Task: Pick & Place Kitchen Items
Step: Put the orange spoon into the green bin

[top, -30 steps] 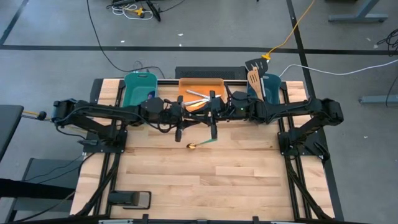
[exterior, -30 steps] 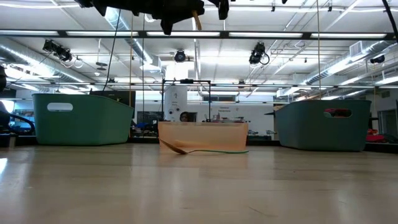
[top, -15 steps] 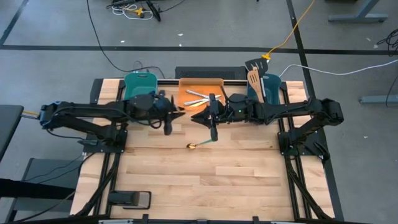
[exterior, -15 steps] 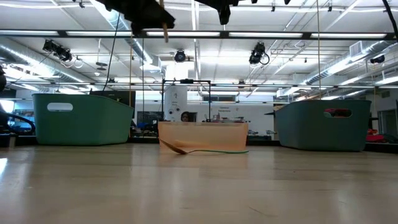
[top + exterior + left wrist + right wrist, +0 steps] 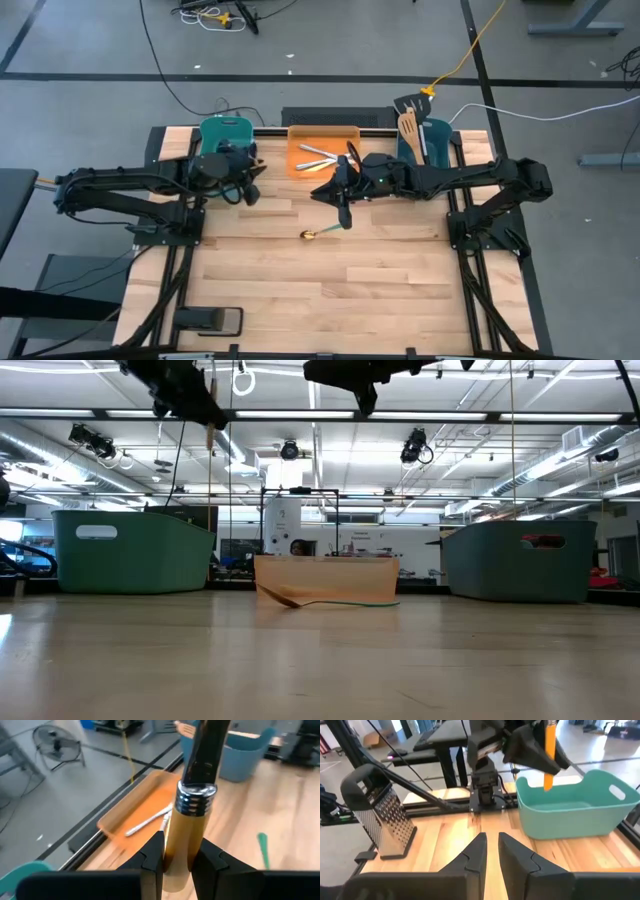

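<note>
Left gripper point(image 5: 177, 857) clamps a wooden-handled utensil point(image 5: 187, 827) at ten o'clock; right gripper point(image 5: 490, 852) hovers centrally, jaws slightly apart, empty.

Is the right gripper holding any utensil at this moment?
No: in the right wrist view the right gripper has nothing between its fingers; only bare table shows there.

open bare wood across the near table point(image 5: 330, 290) — only a gold spoon point(image 5: 325, 232) mid-table and a box grater at the near left
</note>
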You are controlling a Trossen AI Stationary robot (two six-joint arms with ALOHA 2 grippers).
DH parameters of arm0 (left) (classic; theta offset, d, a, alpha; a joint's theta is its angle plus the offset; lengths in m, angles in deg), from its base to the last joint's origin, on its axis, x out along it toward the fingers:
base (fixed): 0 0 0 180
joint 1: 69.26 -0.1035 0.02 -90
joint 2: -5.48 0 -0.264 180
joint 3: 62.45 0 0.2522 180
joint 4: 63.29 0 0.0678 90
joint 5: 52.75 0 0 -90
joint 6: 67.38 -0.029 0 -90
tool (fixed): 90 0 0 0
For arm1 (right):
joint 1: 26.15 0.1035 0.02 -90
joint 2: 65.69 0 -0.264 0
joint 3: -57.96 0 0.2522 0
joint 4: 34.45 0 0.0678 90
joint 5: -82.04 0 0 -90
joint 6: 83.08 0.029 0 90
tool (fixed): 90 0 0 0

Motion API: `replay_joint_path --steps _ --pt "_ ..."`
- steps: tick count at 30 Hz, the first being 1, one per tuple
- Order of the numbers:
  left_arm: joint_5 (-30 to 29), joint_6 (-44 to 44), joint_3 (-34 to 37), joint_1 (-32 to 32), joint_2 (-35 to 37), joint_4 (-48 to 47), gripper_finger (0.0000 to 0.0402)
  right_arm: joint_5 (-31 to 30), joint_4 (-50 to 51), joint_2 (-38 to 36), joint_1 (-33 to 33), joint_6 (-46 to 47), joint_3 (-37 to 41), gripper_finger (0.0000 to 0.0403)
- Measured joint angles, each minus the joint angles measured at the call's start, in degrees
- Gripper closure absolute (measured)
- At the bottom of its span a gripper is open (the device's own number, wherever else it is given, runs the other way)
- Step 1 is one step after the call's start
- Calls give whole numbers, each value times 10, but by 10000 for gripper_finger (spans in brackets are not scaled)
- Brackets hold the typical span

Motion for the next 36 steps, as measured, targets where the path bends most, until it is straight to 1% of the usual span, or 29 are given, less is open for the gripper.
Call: replay_joint_path --steps 6,10,19,25,34,36 --pt "-47 38 0 -24 6 -83 331 0 15 10 13 3 0 344" --pt "-65 62 0 -46 6 -127 331 0 13 26 25 3 0 344" --pt "-72 109 0 -112 4 -213 331 0 24 52 49 3 0 344" --pt "-74 140 0 -168 4 -280 331 0 50 56 57 3 0 344" --pt "-73 140 0 -246 4 -299 331 0 51 56 57 3 0 344" --pt "-60 141 0 -261 4 -299 331 0 51 56 57 3 0 344"
